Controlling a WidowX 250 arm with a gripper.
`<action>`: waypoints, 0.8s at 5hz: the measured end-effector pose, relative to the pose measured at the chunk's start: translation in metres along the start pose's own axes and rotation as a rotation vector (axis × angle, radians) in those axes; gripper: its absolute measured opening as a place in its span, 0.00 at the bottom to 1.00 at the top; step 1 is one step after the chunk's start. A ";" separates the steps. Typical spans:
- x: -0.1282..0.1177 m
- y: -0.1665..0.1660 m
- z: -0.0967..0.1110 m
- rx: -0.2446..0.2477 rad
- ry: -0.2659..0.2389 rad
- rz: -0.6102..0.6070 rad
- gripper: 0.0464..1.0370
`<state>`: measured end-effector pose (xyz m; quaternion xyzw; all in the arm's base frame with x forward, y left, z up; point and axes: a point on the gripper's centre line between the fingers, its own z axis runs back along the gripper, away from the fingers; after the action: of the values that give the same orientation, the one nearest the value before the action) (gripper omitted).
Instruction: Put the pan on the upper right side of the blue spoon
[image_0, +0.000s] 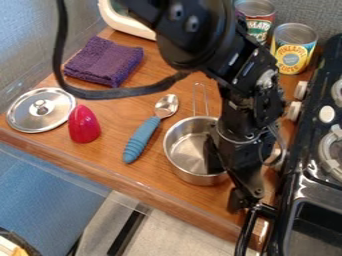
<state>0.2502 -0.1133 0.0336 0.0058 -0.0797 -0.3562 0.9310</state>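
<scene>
Camera view: metal pan (186, 145) sits upright on the wooden counter (107, 150), right of the blue spoon (141, 140), near it, gap between them. Pan body is level with the spoon's blue handle, lower right of its metal bowl. Pan's thin wire handle (194, 102) points to the top of the view, just right of that bowl. Spoon lies slanted, bowl end up and right, handle end down and left.

Arm (247, 100) comes in from the top edge and hangs over the pan's right side. Gripper (226, 187) is at the pan's right/lower right rim, released: fingers spread, one over the inside of the pan, the other outside it at lower right. Contact with the pan wall: cannot tell. Black cable (130, 93) loops off the arm to the left.

Left side: purple folded cloth (103, 62) toward the top, round metal lid (25, 115) with knob below it, red rounded object (83, 125) just right of the lid. Top right: two cans, tomato can (257, 10) behind, pineapple can (294, 50) in front. Right edge: black stove (314, 185) with white knobs. Top left: part of a white object (117, 15).
</scene>
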 end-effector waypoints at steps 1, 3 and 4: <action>-0.006 -0.002 -0.003 -0.025 -0.001 -0.002 0.61; -0.020 0.007 0.024 -0.010 0.030 -0.025 0.10; -0.014 0.014 0.031 0.004 0.023 -0.040 0.03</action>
<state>0.2448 -0.0920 0.0632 0.0131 -0.0697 -0.3745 0.9245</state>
